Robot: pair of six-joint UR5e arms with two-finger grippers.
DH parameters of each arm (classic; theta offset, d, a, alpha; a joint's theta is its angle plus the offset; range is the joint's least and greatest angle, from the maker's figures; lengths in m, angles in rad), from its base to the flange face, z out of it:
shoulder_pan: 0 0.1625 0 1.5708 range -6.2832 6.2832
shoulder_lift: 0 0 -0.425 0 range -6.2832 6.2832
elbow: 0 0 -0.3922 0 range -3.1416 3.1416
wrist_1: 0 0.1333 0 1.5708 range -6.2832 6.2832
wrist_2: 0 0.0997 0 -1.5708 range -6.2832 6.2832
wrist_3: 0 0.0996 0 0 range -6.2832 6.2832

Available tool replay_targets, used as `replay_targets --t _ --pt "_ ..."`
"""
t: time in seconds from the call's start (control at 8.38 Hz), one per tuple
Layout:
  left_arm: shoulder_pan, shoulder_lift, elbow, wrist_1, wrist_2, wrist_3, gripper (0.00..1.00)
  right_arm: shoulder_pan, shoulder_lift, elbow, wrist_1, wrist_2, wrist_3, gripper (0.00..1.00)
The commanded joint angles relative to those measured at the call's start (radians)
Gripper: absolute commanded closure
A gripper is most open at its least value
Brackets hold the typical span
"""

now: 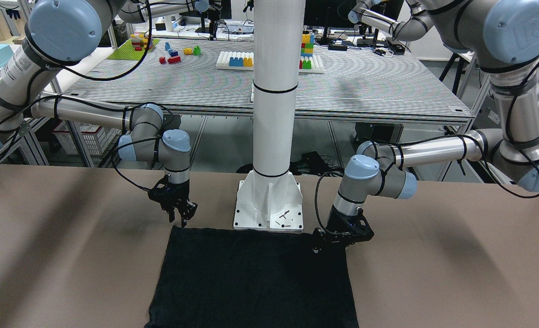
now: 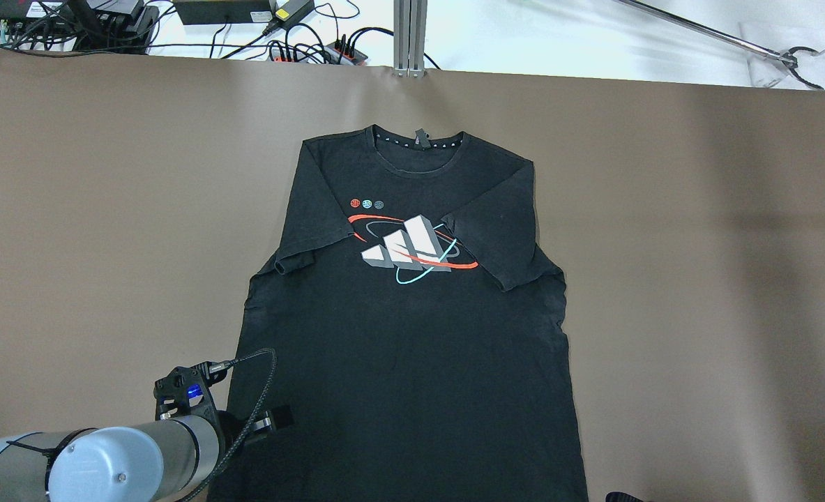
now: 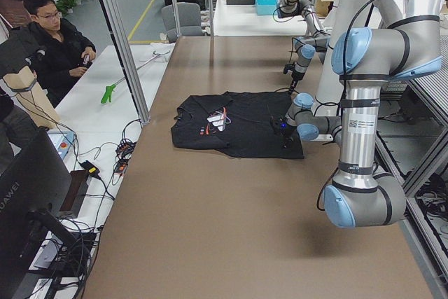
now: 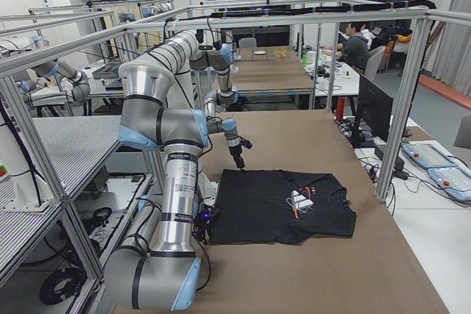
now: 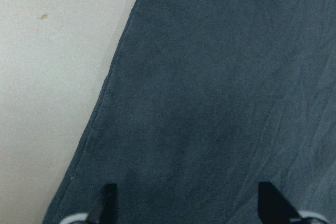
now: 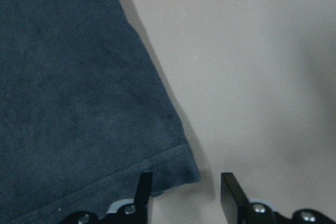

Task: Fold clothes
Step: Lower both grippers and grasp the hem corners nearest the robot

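Black T-shirt point(image 2: 398, 362), chest print point(image 2: 412, 247) of white-and-grey bars ringed in red and turquoise. Plain brown table point(image 2: 698, 279) under the T-shirt. White pillar point(image 1: 274, 114) with black bands beside the T-shirt's hem.

light: even ceiling light is filling every view, bright, no hard hotspots
shadows: soft broad bands are lying across the table point(image 2: 733, 230) in the overhead and front views
glare: white bench point(image 2: 558, 35) is blowing out along the overhead view's top edge
black shirt point(image 1: 251, 282): is swallowing detail, creases barely reading in the front view
wrist views: both are running soft and grainy, rendering the shirt blue-grey
moiré: ribbed bench top point(image 1: 365, 86) is shimmering behind the robot
side views: are staying sharp, far background is softening
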Motion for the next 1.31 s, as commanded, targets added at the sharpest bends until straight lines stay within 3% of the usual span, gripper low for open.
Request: replay_targets --t 0.0,0.24,0.36,0.48,0.84,1.19 --pt "0.002 -0.002 0.002 0.001 0.003 0.0 0.06 0.027 -0.006 0.001 -0.001 0.006 -0.02 0.46" --pt "0.002 -0.003 0.002 0.001 0.005 0.0 0.06 0.026 -0.003 0.002 -0.001 0.006 -0.019 0.53" --pt "0.002 -0.003 0.006 0.001 0.005 0.0 0.06 0.026 -0.005 -0.002 -0.001 0.006 -0.017 0.7" --pt "0.002 -0.003 0.009 0.001 0.005 0.0 0.06 0.027 -0.005 0.005 -0.001 0.005 -0.017 1.0" --pt "0.002 -0.002 -0.012 0.001 0.006 -0.012 0.06 0.03 -0.005 0.057 -0.007 0.012 -0.02 1.0" --pt "0.19 0.116 -0.052 0.001 0.164 -0.132 0.09 0.024 -0.002 0.065 -0.007 0.037 -0.019 1.0"
